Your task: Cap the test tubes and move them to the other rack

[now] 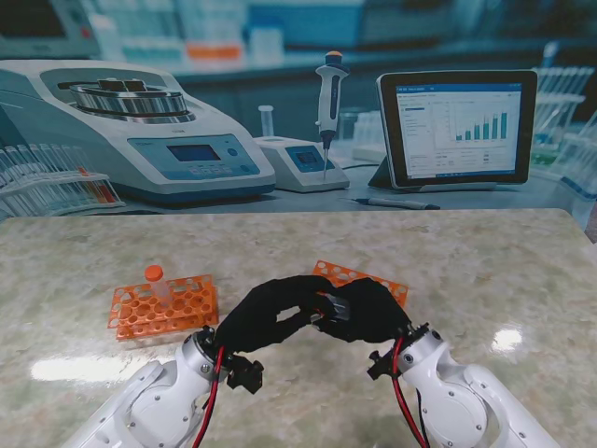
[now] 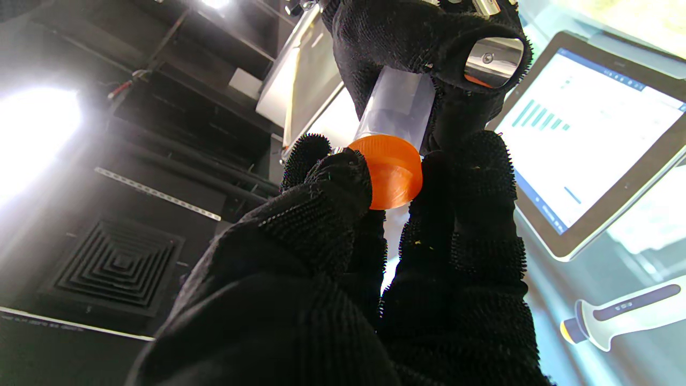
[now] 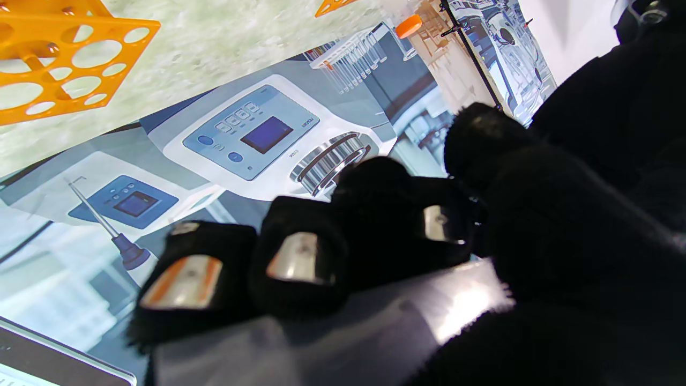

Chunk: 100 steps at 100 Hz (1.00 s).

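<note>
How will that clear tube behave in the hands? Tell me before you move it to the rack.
The test tube looks like smooth, glossy clear plastic, so it may slip between the fingertips of the right hand. It appears empty and thin-walled, so probably light and stiff. Being round, it would likely roll if laid on the table. The orange cap, pinched by the left hand, looks ribbed and easier to grip.

Two gloved robot hands meet at the middle, close to me.
The left robot hand [image 1: 266,313] curls its fingers [image 2: 332,187] around a cap, and the right robot hand [image 1: 368,310] wraps its fingers [image 3: 300,252] around a tube; both arms rise from the bottom corners, wrists angled inward.
</note>
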{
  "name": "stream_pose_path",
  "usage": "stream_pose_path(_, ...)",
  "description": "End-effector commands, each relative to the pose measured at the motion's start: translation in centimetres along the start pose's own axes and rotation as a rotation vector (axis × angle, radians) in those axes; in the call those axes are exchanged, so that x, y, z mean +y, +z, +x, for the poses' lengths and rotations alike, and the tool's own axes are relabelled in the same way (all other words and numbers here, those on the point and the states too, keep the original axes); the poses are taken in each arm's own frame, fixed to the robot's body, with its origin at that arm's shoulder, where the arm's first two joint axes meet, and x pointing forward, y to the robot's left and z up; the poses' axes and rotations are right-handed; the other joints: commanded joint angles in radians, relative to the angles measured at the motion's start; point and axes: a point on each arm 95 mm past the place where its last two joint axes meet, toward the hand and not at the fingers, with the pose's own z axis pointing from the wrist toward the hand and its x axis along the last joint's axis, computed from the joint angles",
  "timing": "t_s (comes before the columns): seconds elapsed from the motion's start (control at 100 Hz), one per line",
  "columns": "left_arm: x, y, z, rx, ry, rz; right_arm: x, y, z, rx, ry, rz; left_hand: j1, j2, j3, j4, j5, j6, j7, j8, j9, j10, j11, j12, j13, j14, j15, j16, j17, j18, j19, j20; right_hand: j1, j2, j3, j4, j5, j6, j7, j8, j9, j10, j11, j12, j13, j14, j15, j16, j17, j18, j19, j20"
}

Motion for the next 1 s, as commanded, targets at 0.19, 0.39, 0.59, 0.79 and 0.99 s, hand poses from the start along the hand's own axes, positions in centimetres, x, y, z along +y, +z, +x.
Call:
stream_pose_path(0.19, -0.38, 0.79, 0.82, 0.031, 0.022, -0.001, -0.78, -0.23, 0.11, -0.005, 0.012, 0.021, 0.113, 0.159, 0.123, 0.058, -0.016, -0.006, -0.011, -0.013, -0.018, 0.004, -0.02, -0.015, 0.031, -0.148, 0.079, -0.042, -0.003, -0.053, -0.047, 0.081, 0.043, 0.045, 0.014, 0.016, 0.066, -0.029, 0.053, 0.03, 0.054, 0.032, 0.012, 0.02, 0.022, -0.152, 0.203, 0.081, 0.077, -0.094, 0.312, 0.068)
stream_pose_path(0.39, -0.56, 0.97, 0.93, 0.041, 0.031, 0.005, -0.79, -0.24, 0.11, -0.004, 0.011, 0.022, 0.113, 0.165, 0.123, 0.058, -0.011, -0.005, -0.006, -0.013, -0.015, 0.005, -0.018, -0.017, 0.035, -0.148, 0.085, -0.048, 0.0, -0.056, -0.044, 0.093, 0.043, 0.045, 0.013, 0.015, 0.066, -0.029, 0.053, 0.03, 0.054, 0.031, 0.011, 0.02, 0.022, -0.152, 0.203, 0.08, 0.077, -0.094, 0.312, 0.068)
stream_pose_path(0.59, -0.76, 1.19, 1.08, 0.05, 0.038, 0.012, -0.8, -0.26, 0.09, -0.005, 0.011, 0.022, 0.113, 0.166, 0.123, 0.059, -0.01, -0.004, -0.001, -0.012, -0.012, 0.002, -0.015, -0.018, 0.04, -0.15, 0.094, -0.056, 0.004, -0.059, -0.036, 0.1, 0.044, 0.044, 0.014, 0.016, 0.066, -0.029, 0.053, 0.03, 0.054, 0.032, 0.012, 0.021, 0.022, -0.151, 0.202, 0.08, 0.077, -0.094, 0.312, 0.068)
stream_pose_path(0.79, -0.85, 1.4, 1.24, 0.058, 0.041, 0.023, -0.85, -0.27, 0.06, -0.006, 0.011, 0.023, 0.113, 0.152, 0.128, 0.057, -0.018, -0.021, 0.002, -0.011, -0.008, 0.001, -0.016, -0.021, 0.044, -0.15, 0.097, -0.06, 0.007, -0.057, -0.032, 0.104, 0.042, 0.045, 0.013, 0.015, 0.065, -0.029, 0.053, 0.03, 0.054, 0.032, 0.012, 0.021, 0.022, -0.151, 0.202, 0.08, 0.077, -0.094, 0.312, 0.068)
stream_pose_path(0.99, -0.85, 1.55, 1.34, 0.064, 0.038, 0.034, -0.87, -0.3, 0.02, -0.007, 0.012, 0.023, 0.113, 0.114, 0.132, 0.053, -0.033, -0.04, 0.008, -0.007, 0.001, -0.005, -0.016, -0.024, 0.056, -0.148, 0.09, -0.061, 0.01, -0.053, -0.028, 0.107, 0.042, 0.045, 0.013, 0.015, 0.065, -0.029, 0.053, 0.03, 0.055, 0.032, 0.012, 0.021, 0.022, -0.151, 0.202, 0.08, 0.077, -0.094, 0.312, 0.068)
